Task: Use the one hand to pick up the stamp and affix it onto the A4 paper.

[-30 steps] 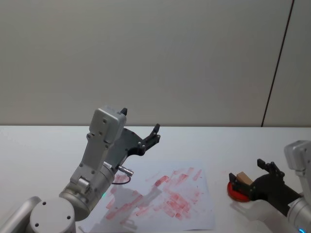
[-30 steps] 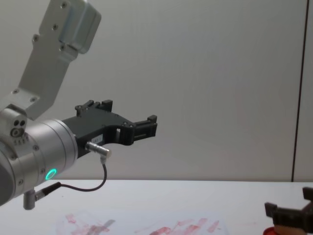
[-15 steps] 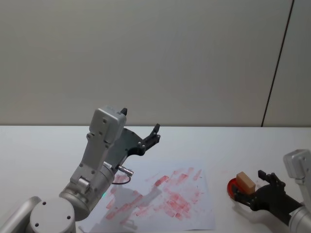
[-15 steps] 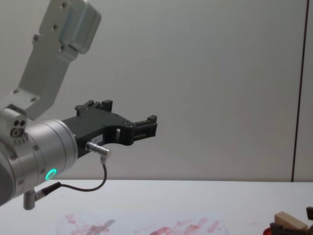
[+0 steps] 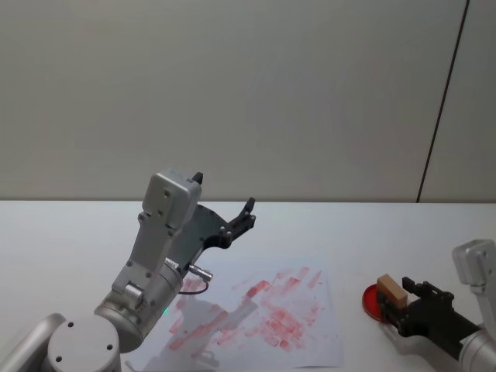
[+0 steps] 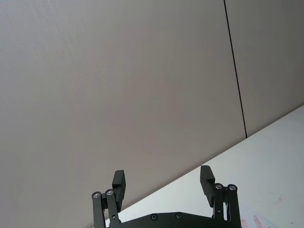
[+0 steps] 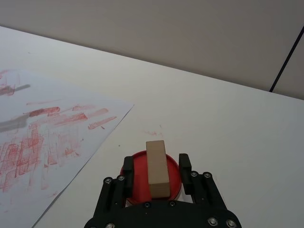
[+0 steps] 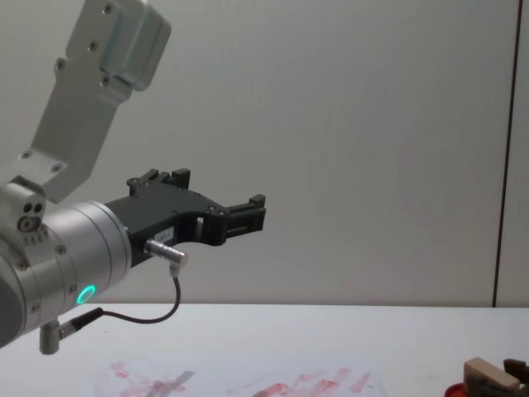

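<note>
The stamp point(image 5: 392, 290), a pale tan wooden block, stands on a flat red disc point(image 5: 373, 304) at the table's right. My right gripper point(image 5: 401, 303) is half open and closing, low over the table on the near side of the disc. In the right wrist view the stamp point(image 7: 157, 167) sits between the right gripper's point(image 7: 156, 166) fingers point(image 7: 128, 166), with a gap on each side. The A4 paper point(image 5: 267, 311), white with red ink smears, lies flat in the middle, left of the disc. My left gripper point(image 5: 246, 213) hangs open and empty, raised above the paper's far left corner.
The white table point(image 5: 70, 232) runs back to a plain grey wall. A cable point(image 8: 157, 317) loops under the left wrist with its green ring. In the right wrist view the paper's point(image 7: 42, 137) near corner ends a short way from the red disc point(image 7: 138, 175).
My right gripper has come down a little and begun to close around the stamp. The stamp stays on the red disc. The left arm has not moved.
</note>
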